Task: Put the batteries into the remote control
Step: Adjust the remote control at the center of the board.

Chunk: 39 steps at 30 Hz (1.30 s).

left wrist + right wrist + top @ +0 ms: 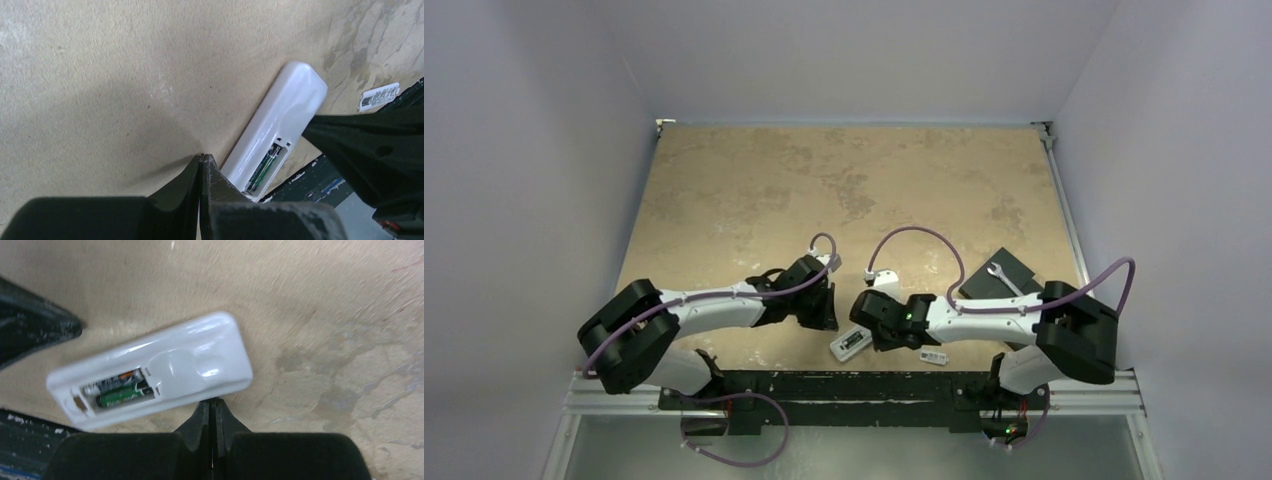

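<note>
Two batteries point(122, 389) lie side by side in the open recess of the remote control point(165, 365), which rests back-up and slantwise on the table point(824, 180), close to its near edge and just ahead of the black rail point(824, 385) that carries the arm bases. The left pincer point(202, 158) is together and holds nothing; its tips hang just beside the remote's long side near the compartment end. The right pincer point(212, 402) is likewise together and empty, its tips at the opposite long edge by the plain end; whether either touches the casing cannot be told. A small white cover piece point(935, 356) lies apart from the remote on the right, near the rail and under the right arm. Beyond both arms a broad stretch of table runs to the far wall, with a dark square pad point(1014, 262) carrying a silver wrench point(1004, 278) near the right edge. The remote's button face is turned down and unseen, the overhead view hides part of it behind the right wrist, and the print on the cells and on the cover is too blurred or small to read; one cell shows green, the other a touch of orange. The table is mottled tan, worn in patches, boxed on three sides by pale lilac-grey walls point(534, 150).
</note>
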### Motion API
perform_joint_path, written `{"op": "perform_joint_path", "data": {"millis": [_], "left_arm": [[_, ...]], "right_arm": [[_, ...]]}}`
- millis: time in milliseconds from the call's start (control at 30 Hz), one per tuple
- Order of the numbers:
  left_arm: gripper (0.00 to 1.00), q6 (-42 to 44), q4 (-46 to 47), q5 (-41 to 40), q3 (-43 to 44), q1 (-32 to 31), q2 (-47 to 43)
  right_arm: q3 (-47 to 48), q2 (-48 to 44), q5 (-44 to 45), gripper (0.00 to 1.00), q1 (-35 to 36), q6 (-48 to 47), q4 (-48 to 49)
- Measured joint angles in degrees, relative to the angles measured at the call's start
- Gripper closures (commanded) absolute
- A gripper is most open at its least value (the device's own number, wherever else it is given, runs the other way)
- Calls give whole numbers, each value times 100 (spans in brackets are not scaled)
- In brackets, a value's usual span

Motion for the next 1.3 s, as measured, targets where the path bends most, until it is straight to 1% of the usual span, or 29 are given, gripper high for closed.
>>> {"op": "perform_joint_path", "data": {"millis": [233, 500, 833, 1033, 1167, 1300], "left_arm": [[100, -4, -61, 46, -131, 0, -227], [100, -50, -142, 42, -323, 0, -603], [100, -164, -437, -7, -518, 0, -1132], [100, -201, -608, -55, -518, 0, -1434], [100, -201, -813, -131, -505, 0, -1563], [100, -199, -1032, -190, -446, 0, -1707]], "right_arm": [[245, 260, 225, 100, -306, -284, 13], [640, 636, 278, 100, -505, -595, 20], [1073, 1060, 291, 100, -531, -841, 39], [1244, 1106, 313, 100, -533, -951, -26], [1384, 1040, 387, 94, -538, -1016, -210], [1480, 748, 442, 85, -542, -1062, -474]]}}
